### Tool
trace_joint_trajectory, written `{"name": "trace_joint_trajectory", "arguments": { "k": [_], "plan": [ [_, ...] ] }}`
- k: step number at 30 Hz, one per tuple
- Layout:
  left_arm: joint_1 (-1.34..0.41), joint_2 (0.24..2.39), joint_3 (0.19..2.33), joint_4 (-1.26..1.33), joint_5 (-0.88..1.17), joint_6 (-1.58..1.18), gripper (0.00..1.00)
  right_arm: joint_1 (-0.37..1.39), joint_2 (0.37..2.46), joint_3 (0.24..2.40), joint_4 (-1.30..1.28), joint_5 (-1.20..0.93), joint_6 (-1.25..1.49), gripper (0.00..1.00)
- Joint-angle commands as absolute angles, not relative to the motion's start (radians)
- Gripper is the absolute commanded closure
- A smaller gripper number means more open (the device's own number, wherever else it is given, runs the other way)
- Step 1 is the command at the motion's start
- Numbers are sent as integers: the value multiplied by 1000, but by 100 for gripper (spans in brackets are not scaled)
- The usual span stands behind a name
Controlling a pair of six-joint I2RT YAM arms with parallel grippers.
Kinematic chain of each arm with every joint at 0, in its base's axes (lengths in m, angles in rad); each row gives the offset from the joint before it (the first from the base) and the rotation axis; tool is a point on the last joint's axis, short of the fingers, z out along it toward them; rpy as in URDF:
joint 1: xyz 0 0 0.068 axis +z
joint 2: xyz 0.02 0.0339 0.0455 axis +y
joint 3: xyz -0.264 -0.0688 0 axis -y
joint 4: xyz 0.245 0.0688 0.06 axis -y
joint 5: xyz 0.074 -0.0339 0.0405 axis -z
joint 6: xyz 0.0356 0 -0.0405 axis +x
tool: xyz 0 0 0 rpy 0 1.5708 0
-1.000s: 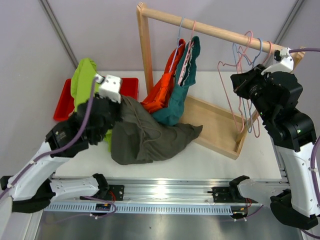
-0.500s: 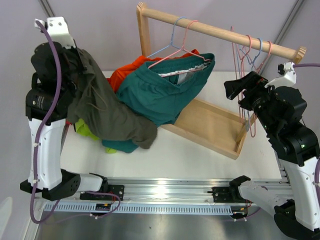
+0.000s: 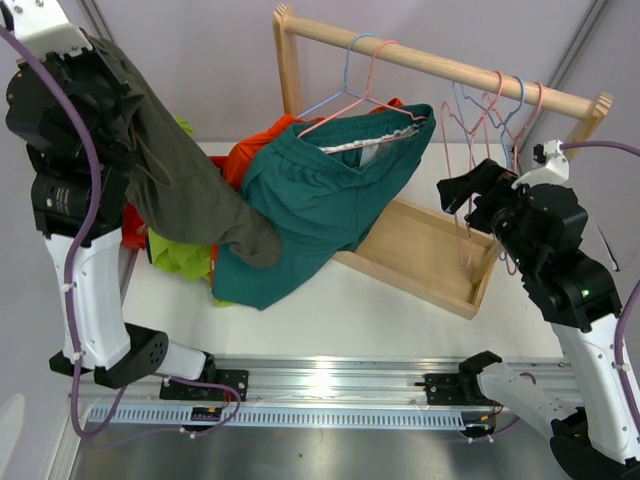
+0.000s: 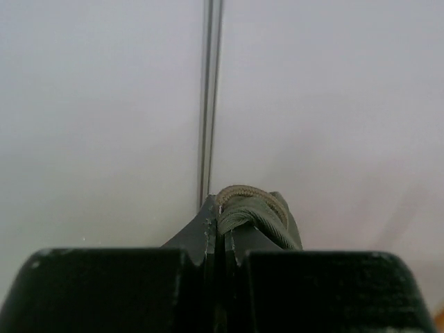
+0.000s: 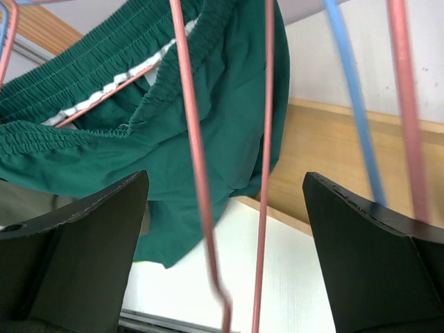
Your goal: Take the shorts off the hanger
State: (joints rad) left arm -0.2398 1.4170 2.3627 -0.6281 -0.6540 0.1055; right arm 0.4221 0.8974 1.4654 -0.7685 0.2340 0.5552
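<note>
The left gripper (image 4: pixel 220 232) fingers pinch the dark grey shorts (image 3: pixel 185 190); the right gripper (image 5: pixel 225 208) is wide open. Teal shorts (image 3: pixel 330 190) look soft and light, best taken at the waistband.

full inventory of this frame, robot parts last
dark grey shorts: 1, olive-grey, held up at left
teal shorts: 1, on pink hanger, stretched leftward
orange shorts: 1, behind the teal pair
lime green shorts: 1, on table, left
empty hangers: several, pink and blue, rail's right end
wooden rack: 1, centre
red bin: 1, mostly hidden, left
left gripper: shut on dark grey waistband
right gripper: open by the empty hangers
</note>
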Motion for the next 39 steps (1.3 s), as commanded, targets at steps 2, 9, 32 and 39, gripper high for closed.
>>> {"name": "trace_joint_trajectory", "arguments": {
  "k": [2,9,32,39],
  "plan": [
    [-184,1512,2387,-465,-707,152,100,419,888,1422,-687,192,583,1],
    [-43,1721,2379,-584,-512,-41,100,420,858,1371,-559,57,539,1],
    [-95,1490,1837,-710,-319,-193,1,614,1344,1785,-327,-130,477,3],
    [-130,1082,1370,-577,-229,-199,1,617,1358,1871,-454,-77,491,3]
  ]
}}
